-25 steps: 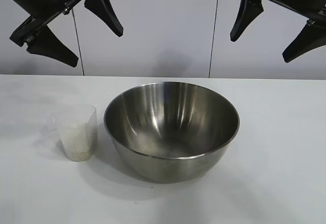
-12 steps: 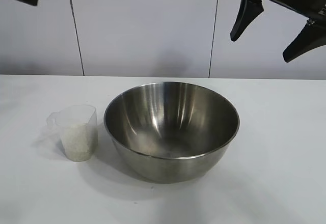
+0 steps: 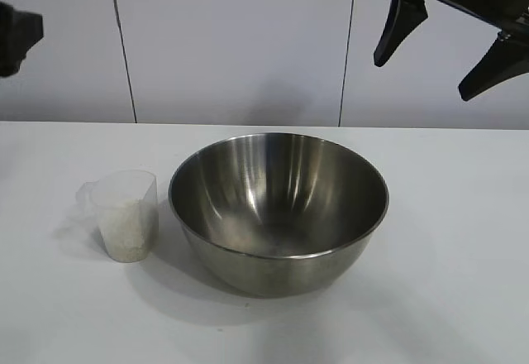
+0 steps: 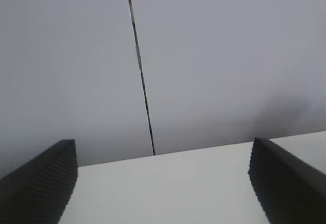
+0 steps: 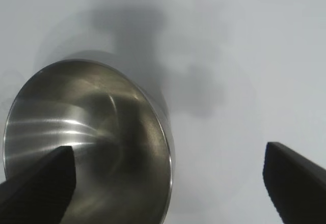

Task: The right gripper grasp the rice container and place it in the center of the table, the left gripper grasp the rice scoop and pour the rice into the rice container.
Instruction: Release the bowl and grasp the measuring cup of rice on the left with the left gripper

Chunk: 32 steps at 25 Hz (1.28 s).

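Note:
The steel rice container [image 3: 278, 207] stands in the middle of the white table [image 3: 446, 248]; it looks empty. The clear plastic rice scoop [image 3: 124, 194] stands upright just left of it, part full of white rice [image 3: 126, 230]. My right gripper [image 3: 421, 79] hangs open high at the back right, above and behind the container. In the right wrist view the right gripper [image 5: 165, 186] is spread wide, with the container [image 5: 86, 142] below one finger. My left gripper [image 4: 163, 183] is open and empty, facing bare table and wall. Only a black part of the left arm [image 3: 16, 37] shows at the left edge.
A grey panelled wall [image 3: 240, 41] with dark vertical seams stands behind the table. White tabletop lies to the right of the container and in front of it.
The left gripper has moved to the left, almost out of the exterior view. The right gripper, the container and the scoop have not moved.

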Each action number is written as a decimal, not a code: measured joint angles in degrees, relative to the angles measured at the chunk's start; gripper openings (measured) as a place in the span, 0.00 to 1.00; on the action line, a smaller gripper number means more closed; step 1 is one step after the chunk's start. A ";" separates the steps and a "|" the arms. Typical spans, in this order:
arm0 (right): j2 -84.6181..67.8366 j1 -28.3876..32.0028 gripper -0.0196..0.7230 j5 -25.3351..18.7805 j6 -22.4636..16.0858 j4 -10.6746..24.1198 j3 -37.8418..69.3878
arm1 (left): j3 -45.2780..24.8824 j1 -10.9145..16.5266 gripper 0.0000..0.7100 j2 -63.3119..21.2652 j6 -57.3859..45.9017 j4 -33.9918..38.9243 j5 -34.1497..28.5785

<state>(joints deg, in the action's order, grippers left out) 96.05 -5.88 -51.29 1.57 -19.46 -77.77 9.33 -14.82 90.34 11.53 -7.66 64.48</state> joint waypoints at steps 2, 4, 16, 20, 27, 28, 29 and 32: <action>0.00 0.00 0.96 0.00 0.00 0.00 0.00 | -1.08 0.00 0.92 2.97 -0.37 0.91 0.18; 0.00 0.00 0.96 0.00 0.00 0.00 0.00 | -1.25 0.00 0.92 6.47 -0.48 2.46 0.42; 0.00 0.00 0.96 0.00 0.16 0.00 0.00 | 2.96 0.00 0.92 20.81 -0.71 3.52 1.22; 0.00 0.00 0.96 0.00 0.16 0.00 0.00 | 4.90 0.00 0.92 22.29 -0.70 3.59 1.28; 0.00 0.00 0.96 0.06 0.16 0.00 0.00 | 8.43 0.00 0.92 26.09 -0.70 3.54 1.61; 0.00 0.00 0.96 0.06 0.19 0.00 0.00 | 8.56 0.00 0.92 26.54 -0.70 3.54 1.56; 0.00 0.00 0.96 0.06 0.19 0.00 0.00 | 8.78 0.00 0.92 26.84 -0.70 3.54 1.50; 0.00 0.00 0.96 0.18 0.19 0.00 0.00 | 9.51 0.00 0.92 26.93 -0.70 3.59 1.50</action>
<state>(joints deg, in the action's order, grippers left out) 96.05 -5.88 -51.11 1.76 -19.46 -77.77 18.84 -14.82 117.28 10.82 -4.07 65.99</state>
